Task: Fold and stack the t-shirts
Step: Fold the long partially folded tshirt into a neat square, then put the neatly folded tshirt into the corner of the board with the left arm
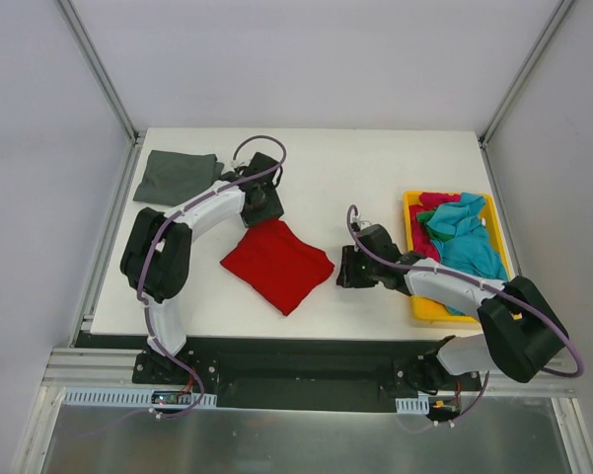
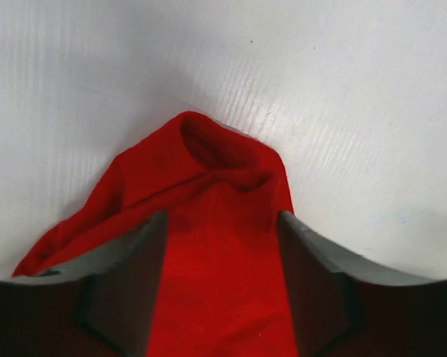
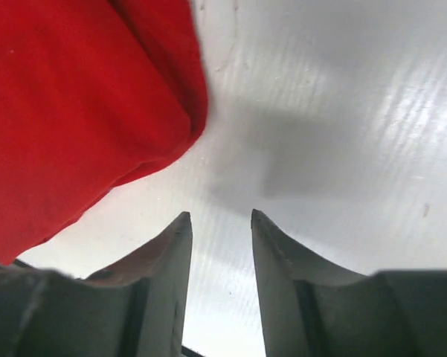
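Observation:
A bright red t-shirt (image 1: 276, 262) lies folded into a square in the middle of the table. My left gripper (image 1: 261, 202) is at its far corner, low over it. In the left wrist view the left gripper (image 2: 222, 219) is open and the bunched red cloth (image 2: 208, 171) lies between its fingers. My right gripper (image 1: 347, 269) is just right of the shirt's right corner. In the right wrist view the right gripper (image 3: 219, 216) is open over bare table, with the red shirt (image 3: 74, 111) to the upper left. A folded dark grey t-shirt (image 1: 178, 175) lies at the far left.
A yellow tray (image 1: 410, 212) at the right edge holds a crumpled turquoise t-shirt (image 1: 469, 242), a pinkish-red one (image 1: 432, 200) and a bit of green cloth (image 1: 426, 219). Grey walls and metal posts (image 1: 99, 69) enclose the white table (image 1: 375, 168).

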Available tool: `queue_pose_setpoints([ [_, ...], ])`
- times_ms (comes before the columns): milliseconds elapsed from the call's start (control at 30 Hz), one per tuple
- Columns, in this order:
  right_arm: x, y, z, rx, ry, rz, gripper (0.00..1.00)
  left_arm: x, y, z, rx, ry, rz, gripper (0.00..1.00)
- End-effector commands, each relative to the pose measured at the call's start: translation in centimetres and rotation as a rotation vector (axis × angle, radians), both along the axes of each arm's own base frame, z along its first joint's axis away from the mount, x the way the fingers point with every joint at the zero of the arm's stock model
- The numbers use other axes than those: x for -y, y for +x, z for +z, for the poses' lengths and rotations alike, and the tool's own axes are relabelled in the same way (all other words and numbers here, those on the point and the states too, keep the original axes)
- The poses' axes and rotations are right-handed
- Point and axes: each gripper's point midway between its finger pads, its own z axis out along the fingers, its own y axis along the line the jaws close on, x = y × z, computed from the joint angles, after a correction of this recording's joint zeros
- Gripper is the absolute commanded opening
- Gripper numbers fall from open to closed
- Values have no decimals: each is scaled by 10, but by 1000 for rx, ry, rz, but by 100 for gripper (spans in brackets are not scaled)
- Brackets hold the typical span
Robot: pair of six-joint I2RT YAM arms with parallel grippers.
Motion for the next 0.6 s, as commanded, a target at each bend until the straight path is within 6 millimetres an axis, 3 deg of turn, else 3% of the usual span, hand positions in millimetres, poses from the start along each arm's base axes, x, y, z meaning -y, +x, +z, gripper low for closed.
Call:
queue_pose_setpoints([
  [0,3,21,24,83,-15,-63,45,0,12,37,100,-21,-14,69],
  [67,3,18,32,100,-1,-58,59,-1,8,48,122,-30,-21,80],
  [133,0,13,45,124,32,-29,96,-4,1,60,142,-43,-26,89],
  [233,-12,2,65,153,119,35,96,-4,-17,73,153,-86,-63,99],
  [367,-43,-19,94,162,309,158,96,-2,-56,71,134,-172,-123,99],
  [500,-75,-26,108,145,427,235,96,-3,-95,37,89,-257,-157,99],
  [567,-91,-23,109,124,444,261,96,-11,-102,22,82,-243,-123,99],
])
